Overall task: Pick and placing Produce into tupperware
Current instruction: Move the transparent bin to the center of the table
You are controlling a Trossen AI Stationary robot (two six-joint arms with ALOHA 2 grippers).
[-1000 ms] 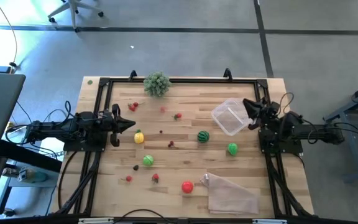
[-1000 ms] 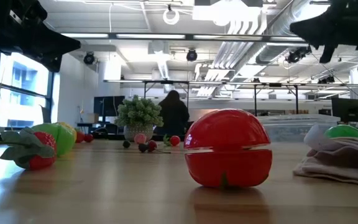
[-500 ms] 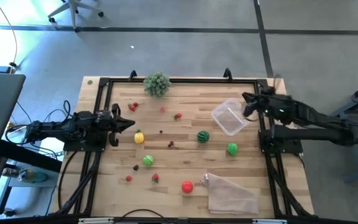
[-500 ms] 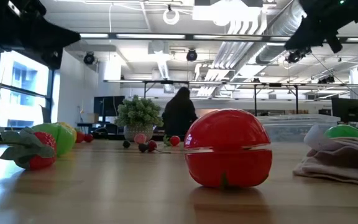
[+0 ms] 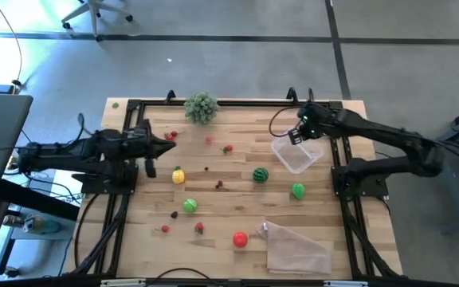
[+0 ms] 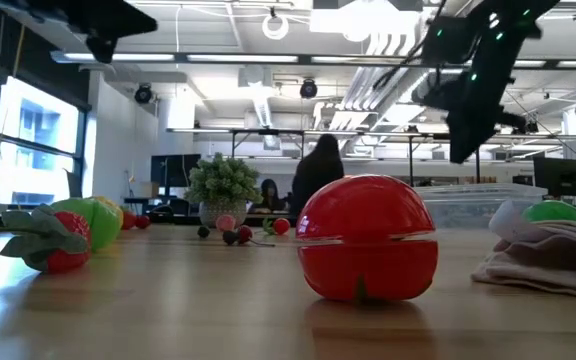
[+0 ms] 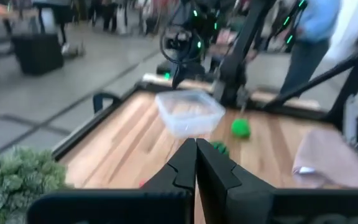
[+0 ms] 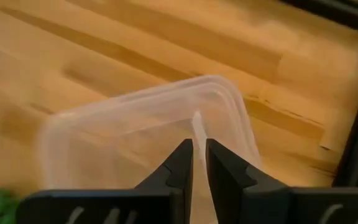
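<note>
Right gripper (image 5: 296,133) above the far left corner of the tupperware (image 5: 296,150), arm reaching in from the table's right edge. Fingers drawn nearly together in the right wrist view (image 8: 198,163), a thin gap between them, nothing held; tub rim (image 8: 225,93) directly below the tips. Contact with the rim: cannot tell.

Tupperware on the right half of the wooden table (image 5: 237,167), clear, empty as far as visible, resting tilted relative to the table edges.

Left gripper (image 5: 167,147) near the table's left side, raised, fingers clenched tip to tip in the left wrist view (image 7: 196,163), grasping nothing.

Produce scattered over the tabletop, none in the tub:
- striped melon ball (image 5: 260,174) just beside the tub, toward the table centre;
- green fruit (image 5: 297,190) near the right edge, on the near side of the tub;
- red tomato (image 5: 240,238) toward the near edge, large in the low view (image 6: 367,238);
- yellow fruit (image 5: 178,175) just beside the left gripper;
- green fruit with red (image 5: 190,206) left of centre;
- small red pieces and dark berries (image 5: 220,184) spread between.

Leafy clump (image 5: 202,107) at the far edge. Folded pinkish-grey cloth (image 5: 295,246) at the near right corner.

Person (image 6: 316,180) in the room behind the table, low view.
</note>
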